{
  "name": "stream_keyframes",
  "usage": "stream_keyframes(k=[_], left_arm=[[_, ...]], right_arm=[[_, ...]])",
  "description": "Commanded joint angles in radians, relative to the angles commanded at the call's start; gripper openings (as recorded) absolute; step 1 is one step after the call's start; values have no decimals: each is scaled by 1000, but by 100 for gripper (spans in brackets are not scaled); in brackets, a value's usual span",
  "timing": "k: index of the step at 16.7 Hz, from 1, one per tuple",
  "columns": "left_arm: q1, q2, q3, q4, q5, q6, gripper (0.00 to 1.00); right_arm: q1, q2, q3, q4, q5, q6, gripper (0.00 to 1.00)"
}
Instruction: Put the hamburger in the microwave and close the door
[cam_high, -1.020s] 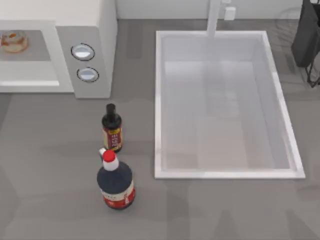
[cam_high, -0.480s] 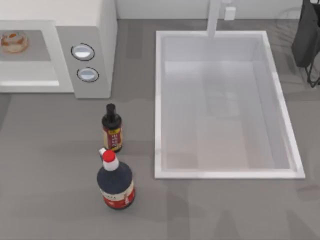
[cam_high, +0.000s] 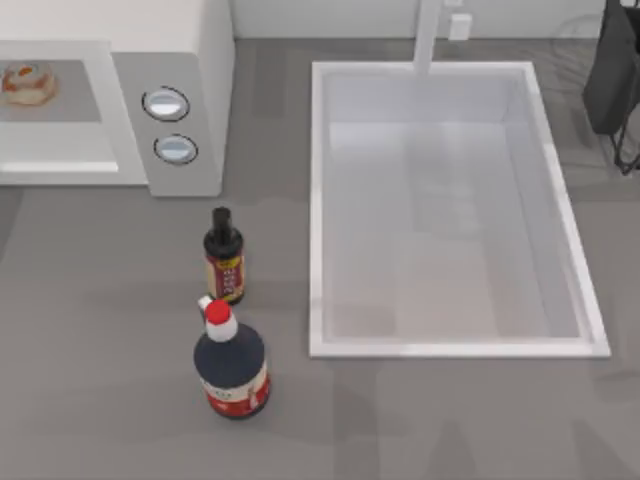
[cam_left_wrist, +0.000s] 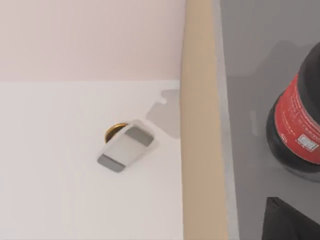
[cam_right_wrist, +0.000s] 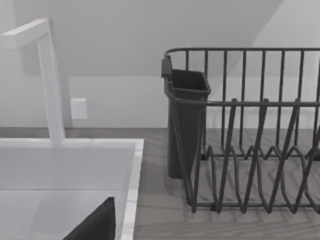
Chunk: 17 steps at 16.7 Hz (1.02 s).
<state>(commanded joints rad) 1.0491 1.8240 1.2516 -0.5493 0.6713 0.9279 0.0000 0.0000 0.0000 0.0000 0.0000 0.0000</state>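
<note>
Tan hamburger inside microwave cavity, far left of worktop | door not discernible, closing left to do | microwave on left arm's side | both hands' fingers: cannot tell

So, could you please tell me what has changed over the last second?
Almost nothing: the hamburger in the microwave seems to have shifted very slightly. The two bottles and the sink stayed where they were.
</note>
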Motion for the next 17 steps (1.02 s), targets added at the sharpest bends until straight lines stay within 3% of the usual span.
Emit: stream_keyframes(k=[4,10,17], left_arm=[[4,49,-105,151,3,3,0],[2,53,-119,163,4,3,0],[-19,-130,-330,251,-55,-50,0]], right_arm=[[0,0,0,0,0,0,100],[0,0,0,0,0,0,100],[0,0,0,0,0,0,100]])
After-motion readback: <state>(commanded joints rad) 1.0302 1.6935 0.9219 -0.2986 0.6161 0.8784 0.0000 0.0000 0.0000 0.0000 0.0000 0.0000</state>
